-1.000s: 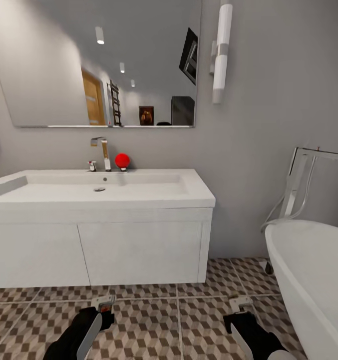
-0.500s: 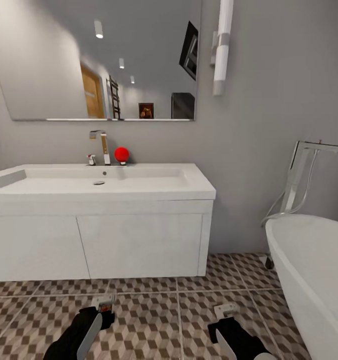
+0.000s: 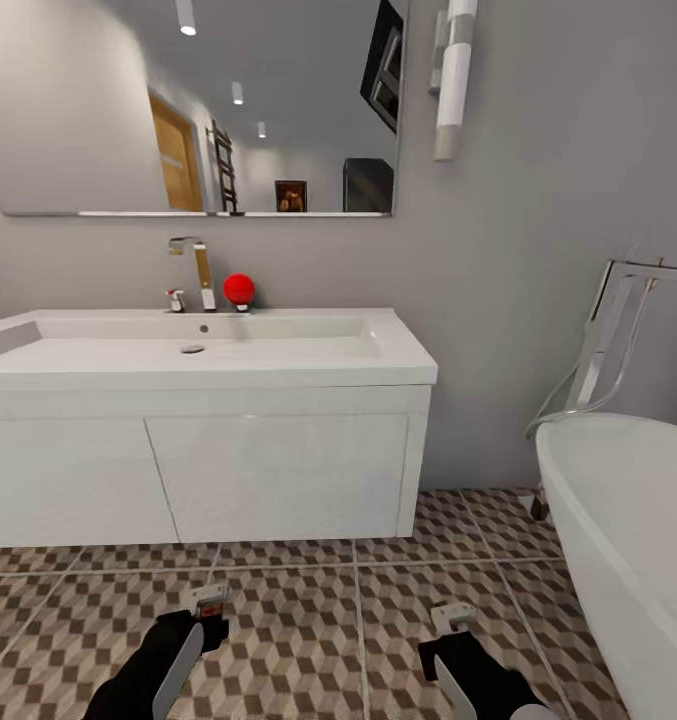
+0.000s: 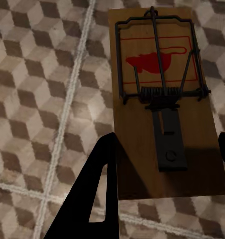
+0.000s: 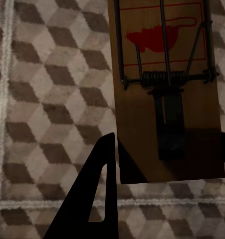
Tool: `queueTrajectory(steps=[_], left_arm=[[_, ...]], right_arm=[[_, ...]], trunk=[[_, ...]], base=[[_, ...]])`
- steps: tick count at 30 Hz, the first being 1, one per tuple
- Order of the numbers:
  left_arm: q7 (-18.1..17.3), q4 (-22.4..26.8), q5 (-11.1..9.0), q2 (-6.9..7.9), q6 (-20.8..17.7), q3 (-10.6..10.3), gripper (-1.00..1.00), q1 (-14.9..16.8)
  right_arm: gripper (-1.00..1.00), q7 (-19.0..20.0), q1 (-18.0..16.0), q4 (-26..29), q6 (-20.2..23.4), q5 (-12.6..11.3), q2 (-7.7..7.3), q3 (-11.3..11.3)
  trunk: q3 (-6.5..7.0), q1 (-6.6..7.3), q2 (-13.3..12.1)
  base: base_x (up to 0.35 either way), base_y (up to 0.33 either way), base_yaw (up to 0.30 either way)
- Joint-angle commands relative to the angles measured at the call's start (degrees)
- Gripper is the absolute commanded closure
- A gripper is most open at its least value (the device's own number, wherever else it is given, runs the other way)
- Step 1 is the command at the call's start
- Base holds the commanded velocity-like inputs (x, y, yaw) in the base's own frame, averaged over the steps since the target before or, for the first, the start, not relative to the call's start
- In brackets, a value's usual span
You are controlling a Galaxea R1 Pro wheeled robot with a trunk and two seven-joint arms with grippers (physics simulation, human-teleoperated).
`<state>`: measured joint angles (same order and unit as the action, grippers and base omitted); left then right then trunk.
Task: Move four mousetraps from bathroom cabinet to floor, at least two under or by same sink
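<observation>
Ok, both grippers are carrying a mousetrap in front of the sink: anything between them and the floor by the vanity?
Nothing visible. The left gripper and right gripper each grip a mousetrap over bare bathroom floor, and the tiles up to the sink vanity look unobstructed.

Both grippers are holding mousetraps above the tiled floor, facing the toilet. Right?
Not the toilet: the head view shows the white sink on its wall-hung vanity ahead. The rest holds: left gripper and right gripper each grip a mousetrap over the tiled floor.
</observation>
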<state>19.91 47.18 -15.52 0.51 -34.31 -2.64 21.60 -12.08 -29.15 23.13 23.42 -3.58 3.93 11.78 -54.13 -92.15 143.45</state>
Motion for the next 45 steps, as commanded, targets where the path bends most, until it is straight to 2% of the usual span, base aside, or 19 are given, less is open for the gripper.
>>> queueTrajectory(steps=[1, 3, 4, 5, 8, 11, 12, 18, 25, 38, 41, 45], left_arm=[[0.6, 0.7, -0.5, 0.07, 0.9, -0.2, 1.00, 0.0], [0.6, 1.7, 0.9, -0.01, 4.3, -0.3, 1.00, 0.0], [0.7, 1.8, 2.5, -0.14, 5.5, -0.2, 1.00, 0.1], [0.8, 2.0, 5.7, -0.38, 6.7, -0.2, 1.00, 0.2], [0.8, 2.0, 11.8, -2.02, 7.7, -0.2, 1.00, 0.5], [0.8, 1.8, 15.3, -3.88, 8.0, -0.2, 1.00, 0.6], [0.8, 1.6, 15.7, -4.09, 8.1, -0.2, 1.00, 0.6], [0.8, 1.1, 16.4, -4.20, 8.4, -0.1, 1.00, 0.6], [0.4, 1.1, 15.9, -4.08, 11.1, 0.1, 1.00, 0.6], [-0.1, 1.9, 15.3, -4.29, 11.6, 0.4, 1.00, 0.6], [-1.8, 3.1, 15.2, -4.71, 12.1, 0.2, 1.00, 0.6], [-6.4, 5.4, 14.9, -4.83, 12.1, 0.3, 1.00, 0.6]], right_arm=[[1.00, -0.4, 0.0, 0.2, 0.3, -0.5, -0.07, 0.4], [1.00, -0.6, 0.0, 0.7, -0.4, -0.5, -0.11, 0.3], [1.00, -0.7, 0.0, 1.1, -0.9, -0.5, -0.09, 0.2], [1.00, -0.8, 0.0, 1.9, -1.3, -0.5, -0.09, 0.2], [1.00, -1.0, -0.1, 3.5, -1.8, -0.5, -0.18, 0.2], [1.00, -1.2, -0.3, 4.9, -2.5, -0.6, -0.24, 0.2], [1.00, -1.3, -0.5, 5.0, -3.0, -0.7, -0.24, 0.2], [1.00, -1.4, -1.3, 5.0, -5.2, -0.8, -0.15, 0.1], [1.00, -1.3, -1.5, 5.3, -6.2, -0.9, -0.23, 0.1], [1.00, -1.3, -1.5, 6.3, -6.1, -0.7, -0.24, 0.1], [1.00, -1.3, -1.5, 6.4, -6.1, -0.7, -0.24, 0.1], [1.00, -1.3, -1.5, 6.8, -6.1, -0.7, -0.23, 0.1]], trunk=[[-0.29, -0.01, 0.0], [-0.73, -0.06, 0.1], [-0.95, -0.09, 0.1], [-1.18, -0.11, 0.1], [-1.84, -0.19, 0.1], [-2.51, -0.27, 0.2], [-2.73, -0.29, 0.2], [-4.06, -0.45, 0.3], [-5.61, -0.63, 0.4], [-5.61, -0.63, 0.4], [-5.61, -0.63, 0.4], [-5.61, -0.63, 0.4]], base=[[0.000, 0.000, 0.000], [0.000, 0.000, 0.000], [0.000, 0.000, 0.000], [0.000, 0.000, 0.000], [0.000, 0.000, 0.000], [0.000, 0.000, 0.000], [0.000, 0.000, 0.000], [0.000, 0.000, 0.000], [0.000, 0.000, 0.000], [0.000, 0.000, 0.000], [0.000, 0.000, 0.000], [0.000, 0.030, 0.000]])
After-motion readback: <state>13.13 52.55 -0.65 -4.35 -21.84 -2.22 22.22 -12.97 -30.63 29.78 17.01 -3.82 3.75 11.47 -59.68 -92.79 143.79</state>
